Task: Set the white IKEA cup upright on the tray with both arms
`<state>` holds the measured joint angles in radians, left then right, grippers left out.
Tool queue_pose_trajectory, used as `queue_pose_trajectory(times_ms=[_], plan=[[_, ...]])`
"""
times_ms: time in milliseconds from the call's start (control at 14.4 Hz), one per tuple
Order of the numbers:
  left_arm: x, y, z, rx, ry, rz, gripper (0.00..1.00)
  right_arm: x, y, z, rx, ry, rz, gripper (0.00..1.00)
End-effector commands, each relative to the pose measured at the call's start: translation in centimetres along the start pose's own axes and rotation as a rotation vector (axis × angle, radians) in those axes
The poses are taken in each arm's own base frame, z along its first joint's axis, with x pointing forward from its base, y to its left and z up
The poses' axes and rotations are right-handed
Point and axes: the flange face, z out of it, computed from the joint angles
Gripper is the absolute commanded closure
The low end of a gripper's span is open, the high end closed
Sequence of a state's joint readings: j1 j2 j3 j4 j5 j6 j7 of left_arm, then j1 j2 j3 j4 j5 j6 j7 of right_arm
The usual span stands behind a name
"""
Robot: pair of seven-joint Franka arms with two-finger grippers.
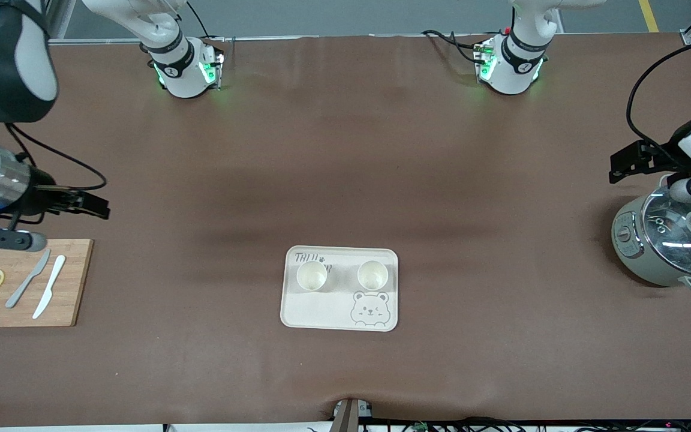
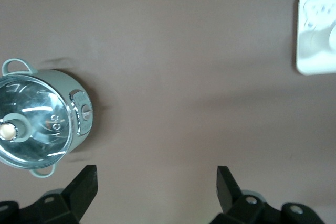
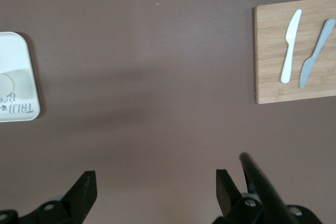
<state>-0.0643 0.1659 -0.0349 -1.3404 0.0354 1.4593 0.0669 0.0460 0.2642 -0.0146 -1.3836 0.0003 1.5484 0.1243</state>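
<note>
Standing upright on the tray [image 1: 315, 313]: two white cups [image 1: 312, 276].

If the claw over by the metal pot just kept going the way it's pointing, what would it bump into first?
The left gripper, open and holding nothing, seems to point down at the table. Bare brown tabletop would likely come first, between the pot and the tray; neither looks in its line, though depth is hard to judge.

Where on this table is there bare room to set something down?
The brown table lies bare between the tray and the cutting board, and between tray and cooker. The tray's strip beside the bear is free; its two cups crowd the rest.
</note>
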Motion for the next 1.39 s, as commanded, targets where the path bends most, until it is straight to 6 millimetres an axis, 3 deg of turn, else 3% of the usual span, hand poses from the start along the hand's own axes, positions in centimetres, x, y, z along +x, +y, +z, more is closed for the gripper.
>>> queue_pose_trajectory(times_ms=[0,277,485,693,1109,1317], plan=[[-0.9,0.6,0.2,0.03,-0.022,0.038,0.0,-0.4,4.2,-0.3,0.021,0.0,-0.029,0.0],[-2.1,1.1,1.3,0.061,-0.005,0.049,0.0,0.4,5.9,0.3,-0.004,0.014,-0.015,0.0],[-3.7,0.8,2.7,0.057,0.022,0.044,0.0,0.4,5.9,0.4,-0.004,0.013,-0.013,0.0],[-5.2,0.6,2.7,0.031,0.051,0.031,0.0,0.5,5.8,0.7,-0.003,0.008,-0.015,0.0],[-4.6,0.7,2.0,-0.003,0.07,0.011,0.0,0.5,5.5,0.7,-0.003,0.01,-0.02,0.0],[-3.0,0.5,1.4,-0.015,0.076,-0.022,0.0,0.7,5.4,1.1,-0.004,0.005,-0.021,0.0]])
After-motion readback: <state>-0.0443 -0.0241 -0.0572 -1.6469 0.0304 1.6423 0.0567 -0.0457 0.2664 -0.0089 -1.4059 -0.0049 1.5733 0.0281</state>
